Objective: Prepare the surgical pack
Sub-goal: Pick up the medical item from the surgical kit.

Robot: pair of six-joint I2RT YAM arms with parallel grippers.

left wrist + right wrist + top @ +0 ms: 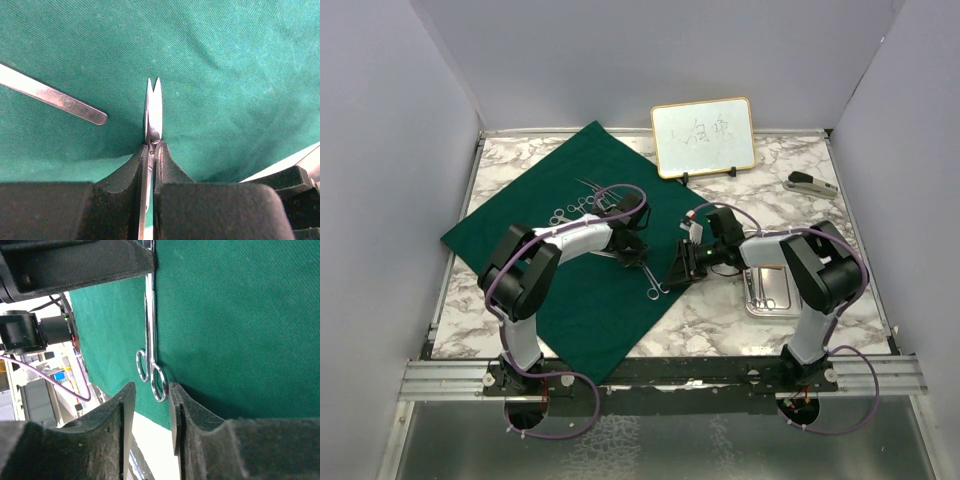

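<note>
Reading from the near edge outward, what comes first? asks A.

B: Large dark green cloth sheet (575, 300), spread cornerwise on the grey-veined white marble table (710, 315), one corner reaching the near edge. To its right, off the cloth, is the small rectangular steel tray (770, 292), partly under the right arm.

A: And the grippers?

B: Right gripper (674, 277), over the cloth's right edge, jaws partly apart. In the right wrist view its fingers (122, 410) flank the finger rings of the silver steel scissors (149, 330), and no contact is visible. Just beyond is the left gripper (152, 146), jaws closed on the scissors at the pivot.

A: How does the instrument lie?

B: Long axis diagonal in the top view. Rings point to the near right, facing the right gripper. Blades point to the far left, projecting past the left fingertips, tips slightly parted. Whether the scissors rest on the cloth or hang clear of it cannot be told.

A: Farther back?

B: Flat, blunt-ended steel strip (60, 98) on the cloth, left of the blades in the left wrist view and apart from them. More ring-handled silver instruments (582, 206) lie grouped on the far part of the cloth. Behind them the gold-framed whiteboard (703, 137) stands propped near the back wall. A grey-and-black stapler-like object (810, 183) lies at the table's far right.
</note>
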